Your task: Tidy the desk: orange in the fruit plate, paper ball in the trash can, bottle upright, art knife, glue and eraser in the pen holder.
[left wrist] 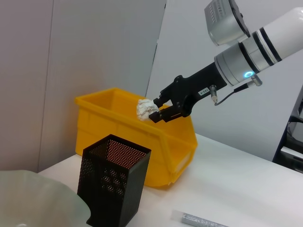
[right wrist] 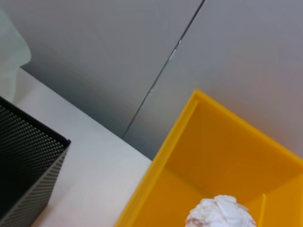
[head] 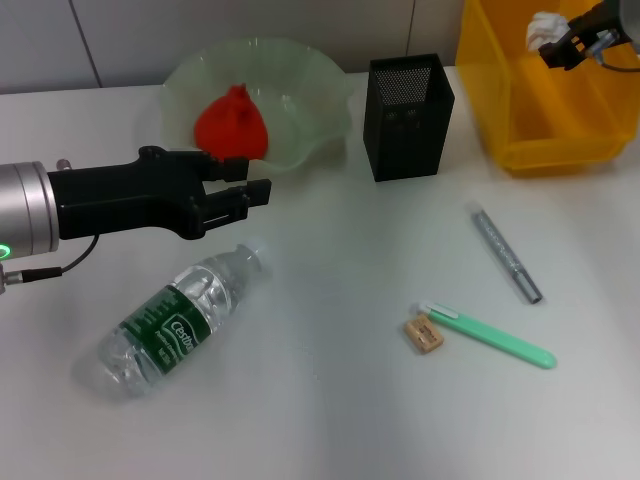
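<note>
The right pincer (left wrist: 158,112), releasing the paper ball (left wrist: 144,109) apparently over the trash can (left wrist: 109,118), risks dropping it outside if off-centre.

yellow trash can (head: 545,150), red-orange orange (head: 230,122), black pen holder (head: 408,128)

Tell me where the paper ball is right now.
The paper ball is being released by the right gripper, above the open yellow trash can at the desk's far right, beside the black pen holder.
</note>
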Robot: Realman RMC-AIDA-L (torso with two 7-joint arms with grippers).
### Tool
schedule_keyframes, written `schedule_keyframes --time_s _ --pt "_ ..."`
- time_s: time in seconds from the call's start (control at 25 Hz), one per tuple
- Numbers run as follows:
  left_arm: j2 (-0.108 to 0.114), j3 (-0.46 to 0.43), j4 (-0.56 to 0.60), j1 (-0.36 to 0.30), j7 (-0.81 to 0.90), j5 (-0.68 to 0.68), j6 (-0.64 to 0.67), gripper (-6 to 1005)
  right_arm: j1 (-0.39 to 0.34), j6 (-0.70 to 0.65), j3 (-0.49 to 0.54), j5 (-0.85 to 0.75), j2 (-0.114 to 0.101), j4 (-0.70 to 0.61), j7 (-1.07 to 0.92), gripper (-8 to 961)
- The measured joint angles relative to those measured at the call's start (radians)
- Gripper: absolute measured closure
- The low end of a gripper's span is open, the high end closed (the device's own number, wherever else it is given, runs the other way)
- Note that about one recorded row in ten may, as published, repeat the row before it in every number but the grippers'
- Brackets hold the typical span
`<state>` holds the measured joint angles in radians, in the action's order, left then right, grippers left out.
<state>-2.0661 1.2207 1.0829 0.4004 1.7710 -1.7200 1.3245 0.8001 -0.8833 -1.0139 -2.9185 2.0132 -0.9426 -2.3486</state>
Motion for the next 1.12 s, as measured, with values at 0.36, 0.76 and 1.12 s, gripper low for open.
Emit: schedule_keyframes --time_s 0.36,0.76,1.12 --pt "0.0 0.0 0.0 -0.002 0.001 0.001 0.006 585 -0.009 0.012 0.0 0.0 0.008 -0.008 0.0 427" --pt "0.0 0.0 -0.001 -0.006 0.005 0.001 0.004 583 -0.174 -0.195 -0.143 0.059 0.072 -0.367 -0.071 381" --pt "0.001 -0.007 -0.001 -0.003 0.009 0.0 0.01 582 -0.342 -0.484 -0.205 0.401 0.07 -0.713 -0.095 356"
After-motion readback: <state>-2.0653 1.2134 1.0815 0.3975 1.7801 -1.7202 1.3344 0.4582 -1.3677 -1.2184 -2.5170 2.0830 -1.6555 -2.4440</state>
